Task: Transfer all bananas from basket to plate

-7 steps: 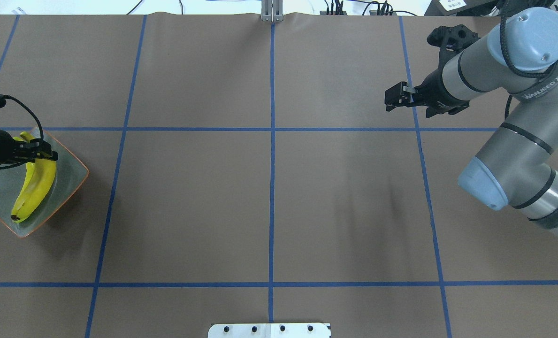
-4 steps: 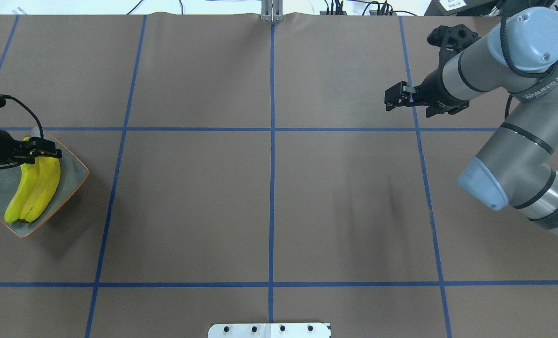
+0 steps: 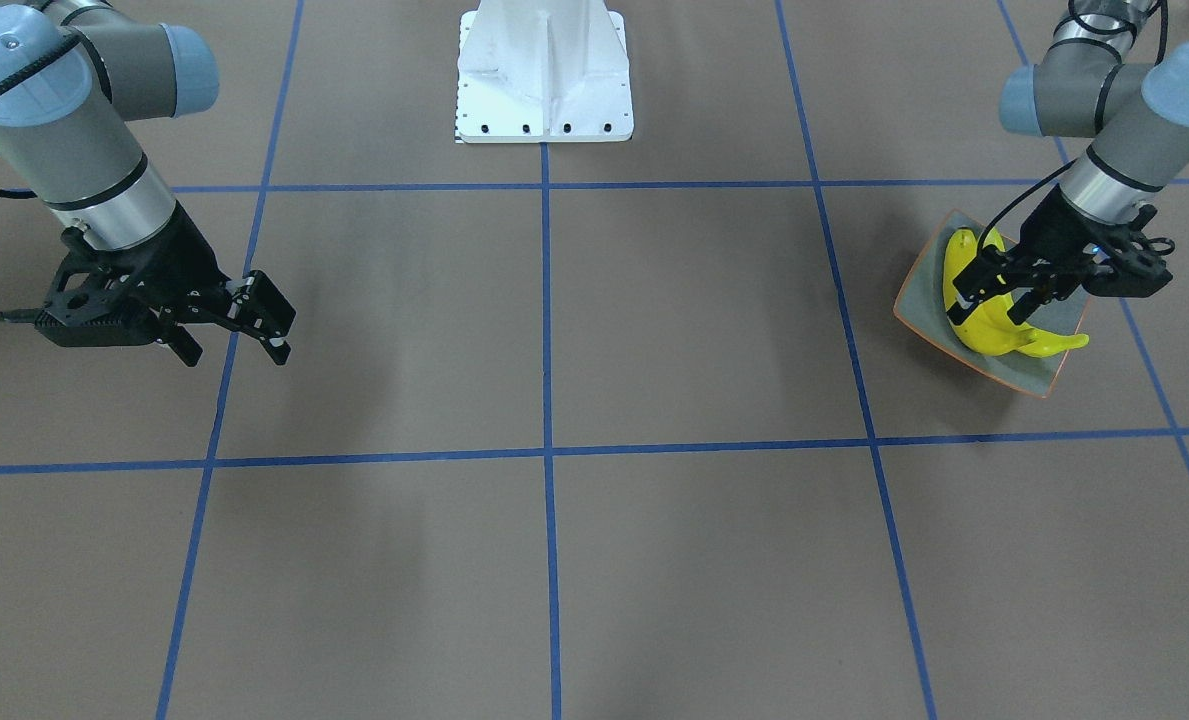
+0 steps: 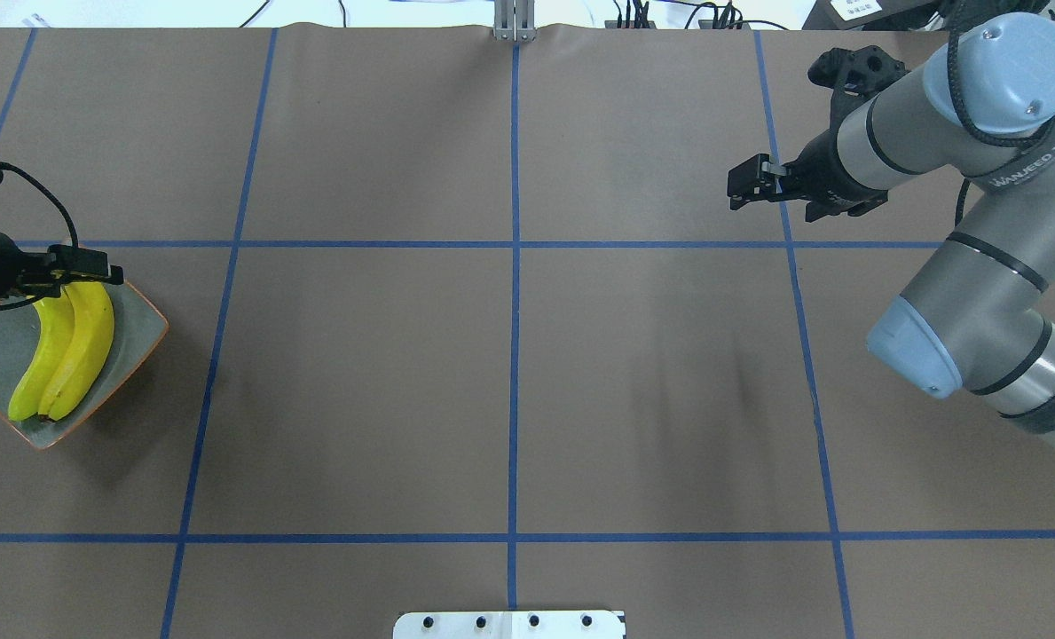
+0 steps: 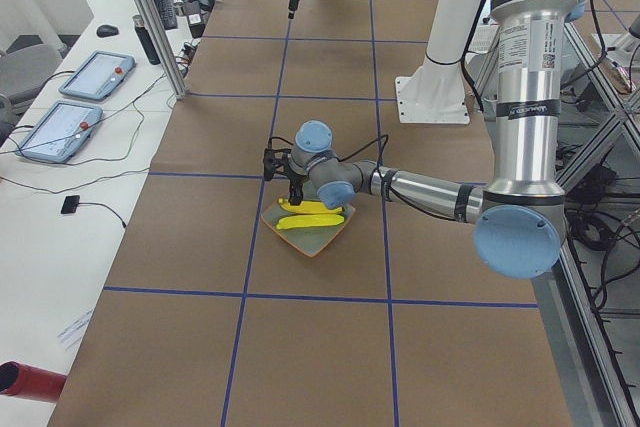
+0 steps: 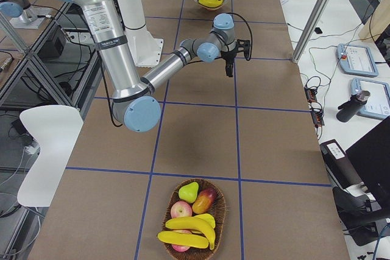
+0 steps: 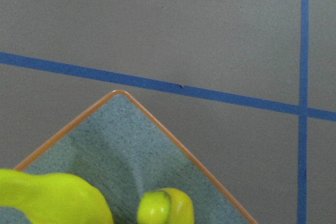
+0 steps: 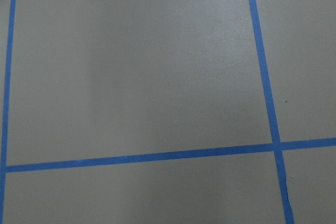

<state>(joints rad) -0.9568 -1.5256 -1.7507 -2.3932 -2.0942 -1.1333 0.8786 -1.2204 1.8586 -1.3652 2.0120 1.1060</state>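
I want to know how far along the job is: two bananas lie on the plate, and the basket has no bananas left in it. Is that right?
Not quite. Two bananas do lie on the plate, but the basket is not out of them: it still holds two more bananas. The exterior right view shows this.

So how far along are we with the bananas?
Done: two bananas lie on the plate. In hand: nothing; the left gripper hangs open over them. Left: two others in the basket. The right gripper is open over the table.
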